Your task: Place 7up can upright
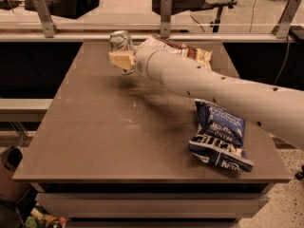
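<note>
The 7up can, pale white-green with a silver top, is held between the fingers of my gripper above the far left part of the brown table. The can is nearly upright, tilted slightly, and lifted clear of the table top. My white arm reaches in from the right across the table. The gripper is shut on the can's lower half, which the pale fingers hide.
A dark blue snack bag lies at the table's right front. A brown and white snack bag lies at the far middle, partly behind my arm. A railing with metal posts runs behind the table.
</note>
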You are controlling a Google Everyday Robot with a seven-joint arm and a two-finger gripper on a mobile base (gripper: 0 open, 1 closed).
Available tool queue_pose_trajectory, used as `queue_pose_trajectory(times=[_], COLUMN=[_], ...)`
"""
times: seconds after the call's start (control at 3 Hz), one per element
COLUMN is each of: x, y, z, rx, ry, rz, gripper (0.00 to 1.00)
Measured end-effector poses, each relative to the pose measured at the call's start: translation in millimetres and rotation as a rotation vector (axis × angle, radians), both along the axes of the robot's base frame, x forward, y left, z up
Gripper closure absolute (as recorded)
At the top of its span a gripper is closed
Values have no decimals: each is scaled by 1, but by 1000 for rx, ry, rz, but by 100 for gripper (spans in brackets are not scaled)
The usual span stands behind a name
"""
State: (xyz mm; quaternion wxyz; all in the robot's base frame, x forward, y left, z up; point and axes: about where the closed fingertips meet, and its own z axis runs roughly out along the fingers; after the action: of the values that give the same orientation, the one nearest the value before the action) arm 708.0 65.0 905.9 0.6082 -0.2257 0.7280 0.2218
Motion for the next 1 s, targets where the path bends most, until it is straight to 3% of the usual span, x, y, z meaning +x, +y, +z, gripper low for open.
queue_pose_trajectory(times=[0.33, 1.0], x=[1, -10], y=[3, 20], z=[-5, -20], rx=[-15, -13], ry=[-24, -21], rz=[5, 39], gripper=[100, 100])
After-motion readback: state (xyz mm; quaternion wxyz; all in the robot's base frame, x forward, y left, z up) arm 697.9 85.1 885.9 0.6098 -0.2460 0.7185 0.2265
